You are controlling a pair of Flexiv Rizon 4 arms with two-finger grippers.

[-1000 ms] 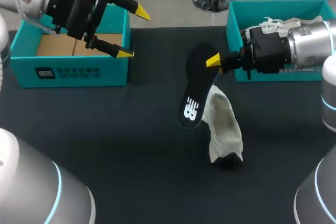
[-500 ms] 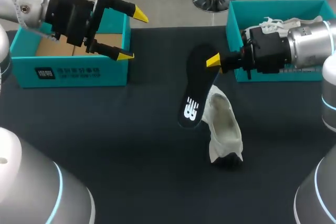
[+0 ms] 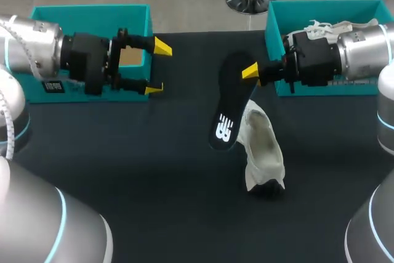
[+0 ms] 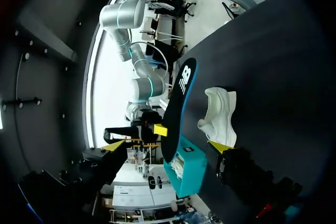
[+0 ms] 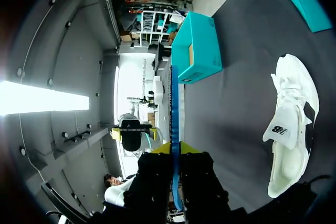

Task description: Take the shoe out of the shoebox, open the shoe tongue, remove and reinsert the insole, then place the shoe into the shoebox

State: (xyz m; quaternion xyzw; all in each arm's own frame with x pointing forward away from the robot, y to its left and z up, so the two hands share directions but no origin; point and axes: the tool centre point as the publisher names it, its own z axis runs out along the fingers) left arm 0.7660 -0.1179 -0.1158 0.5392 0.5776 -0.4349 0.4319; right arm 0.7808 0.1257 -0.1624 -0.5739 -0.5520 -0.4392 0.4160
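My right gripper [image 3: 250, 71] is shut on the toe end of a black insole [image 3: 229, 100], held above the table and slanting down to the white shoe [image 3: 263, 146], which lies on its side on the dark mat. In the right wrist view the insole [image 5: 175, 103] shows edge-on between the fingers of that gripper [image 5: 175, 148], with the shoe [image 5: 291, 129] off to one side. My left gripper [image 3: 157, 67] is open and holds nothing, in front of the left teal box [image 3: 86, 12]. The left wrist view faces the insole [image 4: 178, 103] and the shoe [image 4: 220, 114] from across the mat.
A right teal shoebox [image 3: 320, 7] stands at the back right with a second white shoe [image 3: 323, 28] inside, partly hidden by my right arm. The left teal box shows a cardboard floor. Both boxes sit along the table's far edge.
My left arm has swung down a little, its gripper still open. The right arm, insole and shoe have not moved.
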